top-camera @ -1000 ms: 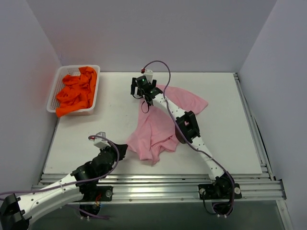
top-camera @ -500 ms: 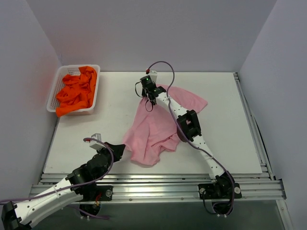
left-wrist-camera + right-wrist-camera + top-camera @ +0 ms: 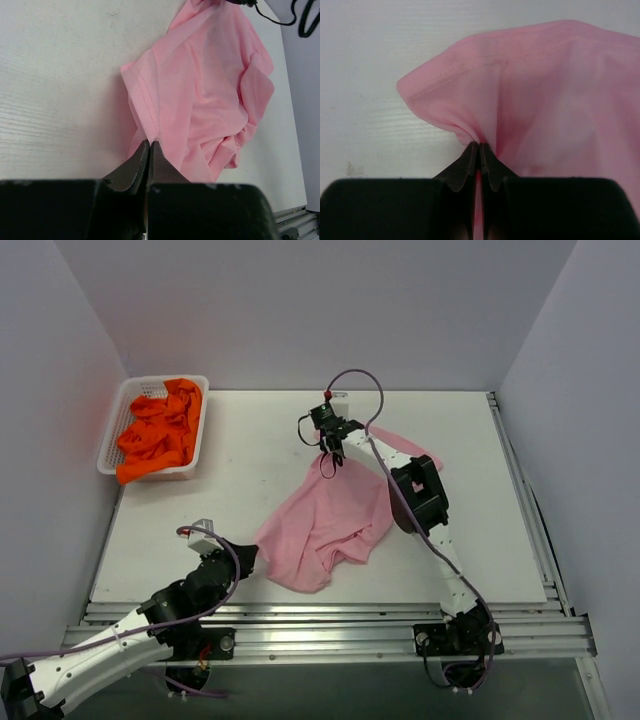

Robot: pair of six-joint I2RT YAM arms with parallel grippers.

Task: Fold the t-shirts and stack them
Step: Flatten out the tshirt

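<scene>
1. Both claws are pinched fully closed on the pink t-shirt (image 3: 325, 520): we see our left gripper (image 3: 149, 142) clamping its near-left hem, and our right gripper (image 3: 479, 145) clamping a fold at its far edge.
2. We see that shirt lying rumpled on the table (image 3: 230, 470) between the two arms.
3. We find the orange t-shirts (image 3: 160, 435) heaped in the white basket (image 3: 199, 430) at the far left corner.

One pink t-shirt (image 3: 325, 525), one white basket (image 3: 143, 390) of orange t-shirts (image 3: 160, 430) too bunched to count, two pincers (image 3: 250, 556) (image 3: 331, 457).
</scene>
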